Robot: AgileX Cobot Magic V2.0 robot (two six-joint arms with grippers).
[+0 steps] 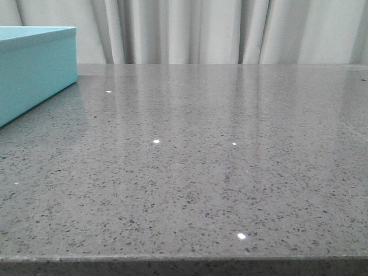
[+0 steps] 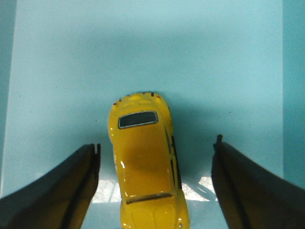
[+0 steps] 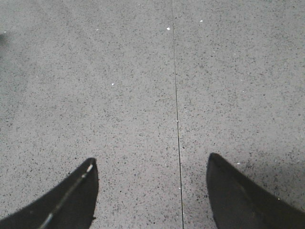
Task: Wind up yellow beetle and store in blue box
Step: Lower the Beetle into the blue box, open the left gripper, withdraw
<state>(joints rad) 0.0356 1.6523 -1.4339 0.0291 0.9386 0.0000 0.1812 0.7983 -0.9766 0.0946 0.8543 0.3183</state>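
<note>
From the front, a grey speckled surface (image 1: pixel 190 172) fills most of the picture. It is shiny, with a few bright dots of light on it. The blue box (image 1: pixel 34 69) sits at the far left side of the surface, and only part of it shows. Pale curtains (image 1: pixel 218 31) hang behind. No arm and no tool can be seen from here.

In the left wrist view, the left tool (image 2: pixel 157 179) looks down at a light blue floor, which is the inside of the blue box (image 2: pixel 152 57). The yellow beetle (image 2: pixel 145 167) lies on that blue floor, seen from above, with its dark window showing. It sits between the two dark fingers (image 2: pixel 62 191) of the tool, closer to one finger than the other. The fingers are spread wide apart and neither one touches the car. A soft shadow lies around the car.

In the right wrist view, the right tool (image 3: pixel 152 191) hangs over the bare grey surface (image 3: pixel 119 86). Its two dark fingers (image 3: pixel 243 200) are wide apart with nothing between them. A thin straight line (image 3: pixel 176 95) in the surface runs out from between the fingers.
</note>
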